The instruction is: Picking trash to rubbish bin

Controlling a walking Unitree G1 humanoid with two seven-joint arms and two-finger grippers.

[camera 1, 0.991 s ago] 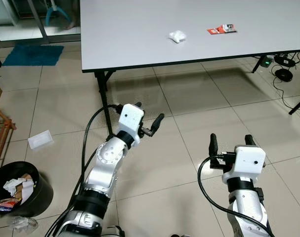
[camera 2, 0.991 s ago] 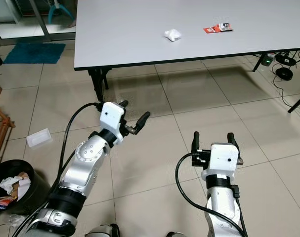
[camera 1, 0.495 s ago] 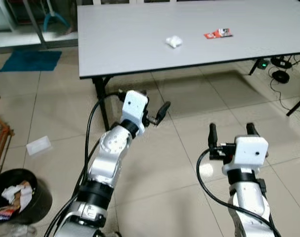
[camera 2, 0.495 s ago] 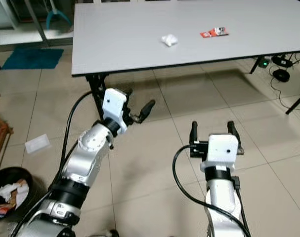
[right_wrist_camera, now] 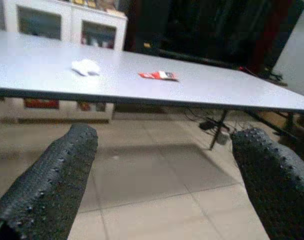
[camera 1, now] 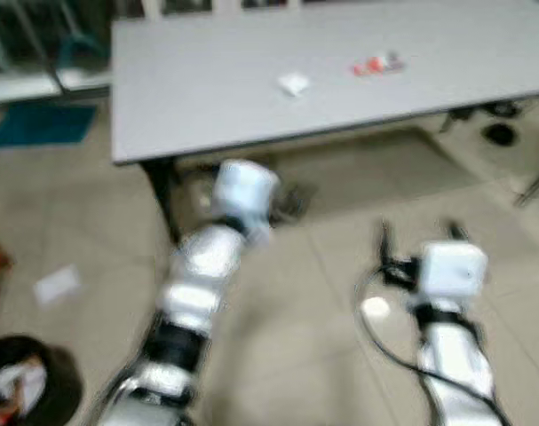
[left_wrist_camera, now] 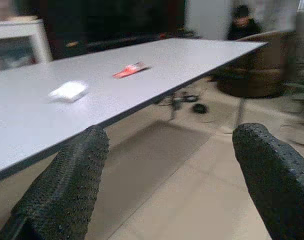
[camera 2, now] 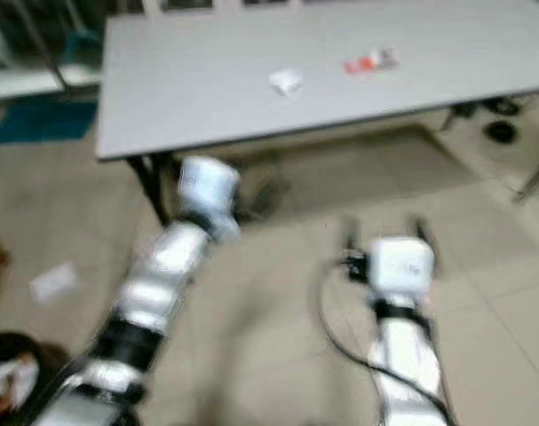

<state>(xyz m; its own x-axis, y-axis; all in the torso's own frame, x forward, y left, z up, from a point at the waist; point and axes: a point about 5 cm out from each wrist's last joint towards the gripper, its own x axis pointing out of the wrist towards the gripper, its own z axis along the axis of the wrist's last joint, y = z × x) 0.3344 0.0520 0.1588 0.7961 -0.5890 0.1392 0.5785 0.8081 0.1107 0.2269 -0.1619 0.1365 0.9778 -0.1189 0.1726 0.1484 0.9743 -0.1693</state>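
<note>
White crumpled trash (left_wrist_camera: pixel 67 91) and red wrapper (right_wrist_camera: pixel 159 75) lie on grey table (camera 1: pixel 207 80); both grippers' fingers spread, empty.

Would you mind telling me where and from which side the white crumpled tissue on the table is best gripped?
Probably from above, closing across the middle of the white crumpled tissue: it is a low, soft lump lying loose on the grey table, apart from the red wrapper. The right gripper, open, faces it from the near edge.
</note>
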